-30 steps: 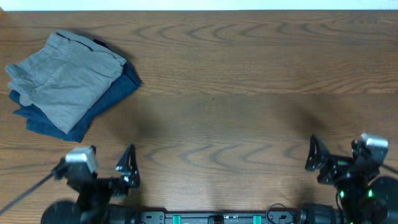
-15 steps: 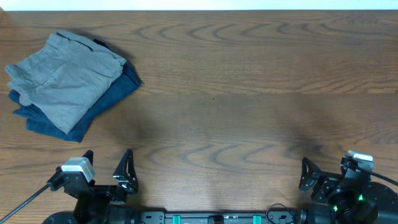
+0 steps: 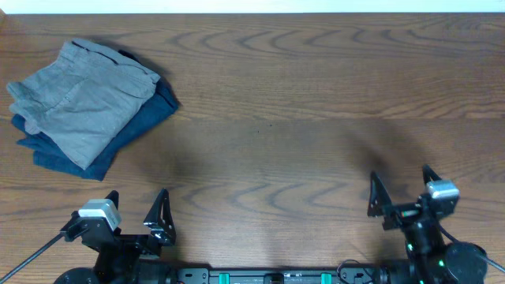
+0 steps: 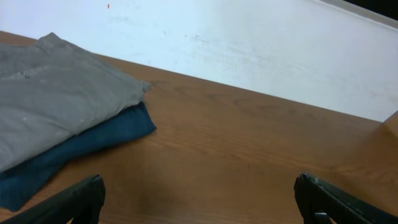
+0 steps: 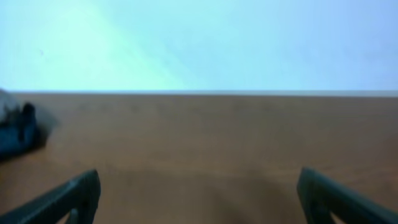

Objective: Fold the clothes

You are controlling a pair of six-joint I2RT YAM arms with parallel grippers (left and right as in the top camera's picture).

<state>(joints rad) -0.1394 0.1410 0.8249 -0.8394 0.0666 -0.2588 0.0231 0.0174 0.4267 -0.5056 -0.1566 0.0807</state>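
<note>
The grey shorts (image 3: pixel 79 99) lie folded at the far left corner of the counter (image 3: pixel 300 118). They rest on top of a navy garment (image 3: pixel 154 118) whose edge juts out beneath them towards the centre and the near side. The stack sits close to the counter's left edge and near its far edge, where a white wall (image 3: pixel 252 5) begins. The rest of the wood, from the stack across to the right edge, is open. The left arm (image 3: pixel 118 244) sits low at the near edge, its jaws released and spread wide, pointing towards the far side with the stack well apart ahead and to the left. The right arm (image 3: pixel 422 229) sits at the near right, its jaws likewise spread apart and grasping nothing. Its wrist view is blurred.
</note>
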